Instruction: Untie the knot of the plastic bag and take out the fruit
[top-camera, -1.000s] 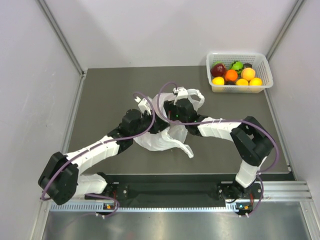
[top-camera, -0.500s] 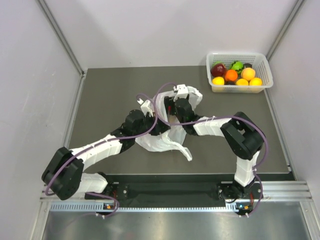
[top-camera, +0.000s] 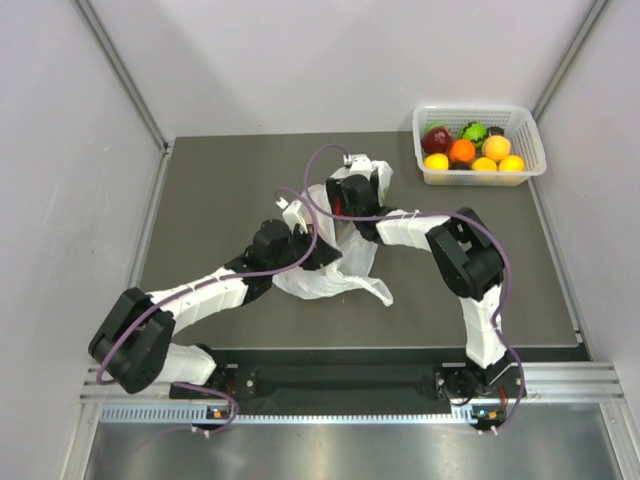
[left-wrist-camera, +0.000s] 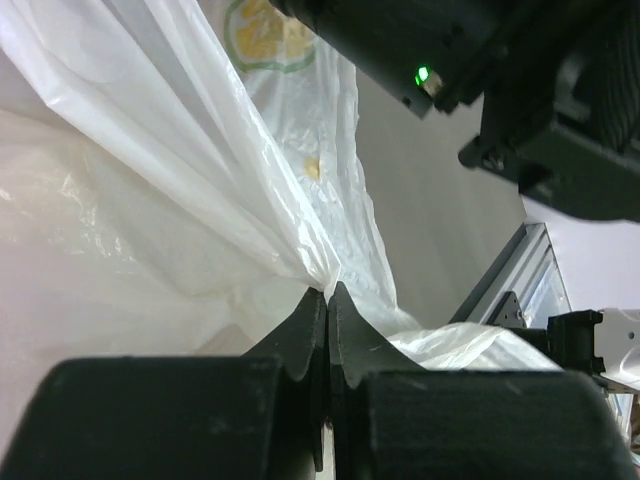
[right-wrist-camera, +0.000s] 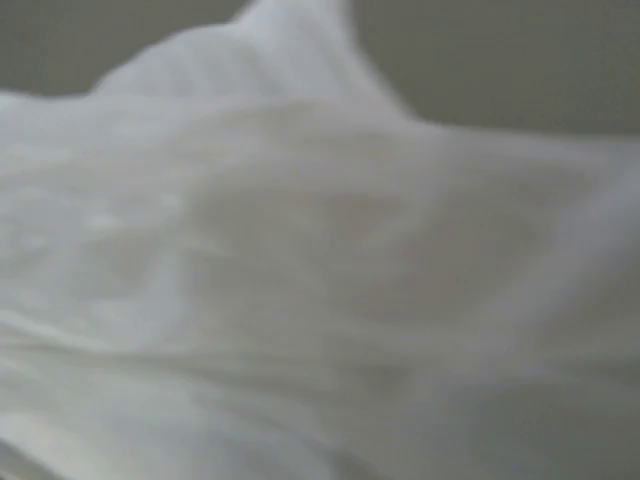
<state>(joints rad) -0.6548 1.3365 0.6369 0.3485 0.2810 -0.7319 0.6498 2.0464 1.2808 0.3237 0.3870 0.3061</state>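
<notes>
Two robot arms work at a thin, crinkly white plastic bag (top-camera: 335, 275) printed with citrus slices, slumped in the middle of the dark grey surface (top-camera: 220, 190). The left hand (left-wrist-camera: 327, 298) is clamped tight on a gathered fold of the plastic, which fans up and away from its closed tips. The right hand (top-camera: 355, 185) is pressed into the bag's far end, so close that its own camera shows only a blur of white film. Whether it stands wide or has closed on anything cannot be told.

Whether the bag is still being untied or is already open cannot be told. The left hand seems to act as the anchor while the right seeks a hold at the far end. The knot itself cannot be made out, and a small red patch shows by the right hand, though whether it is fruit cannot be told.

The next move probably calls for the right hand to take a firm hold of whatever it is after and draw it away from the anchored fold, gently, since film this thin could tear. A white slotted basket (top-camera: 470, 107) of assorted fruit stands well apart at the far right corner.
</notes>
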